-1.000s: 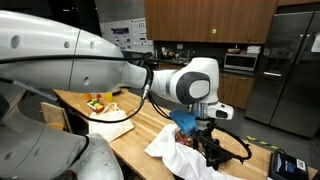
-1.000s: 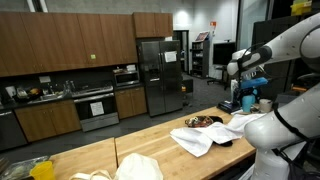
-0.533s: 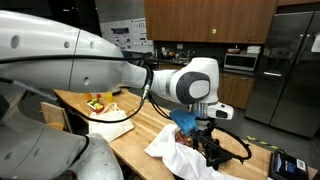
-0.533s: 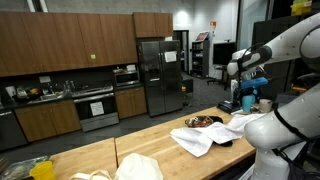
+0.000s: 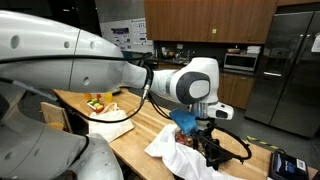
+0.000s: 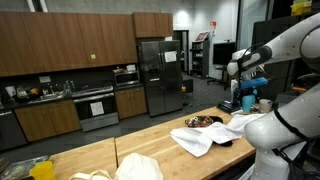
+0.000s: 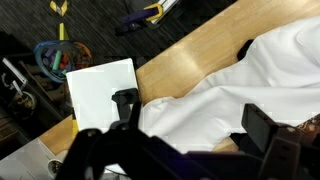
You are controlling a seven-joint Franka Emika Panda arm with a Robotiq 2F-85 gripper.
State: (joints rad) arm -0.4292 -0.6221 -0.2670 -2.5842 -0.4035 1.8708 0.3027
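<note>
A Franka arm's pincer (image 7: 195,125) hangs with its jaws spread as wide as they go and nothing caught between them, poised over a crumpled white cloth (image 7: 250,75) at one end of a long wooden bench (image 7: 185,50) in a kitchen. In the wrist view the two dark fingers (image 7: 125,103) frame the fabric from above; they do not touch it. The cloth lies heaped near the bench's end, its folds running out toward the long edge. A flat white sheet (image 7: 100,88) rests at the bench's edge just beside the cloth, with a round blue-rimmed tub of colourful objects on the dark floor beyond. In an exterior view the cloth (image 6: 205,140) spreads against a dark bowl (image 6: 203,121) that sits a little farther in from that end, the pincer (image 6: 247,100) above the bench's end close by. In an exterior view the pincer (image 5: 207,138) stands over the cloth (image 5: 165,150), while a plate of colourful food (image 5: 100,103) sits well apart toward the bench's far end. Wooden cabinets (image 6: 70,45) and a steel refrigerator (image 6: 160,75) line the wall behind the bench.
</note>
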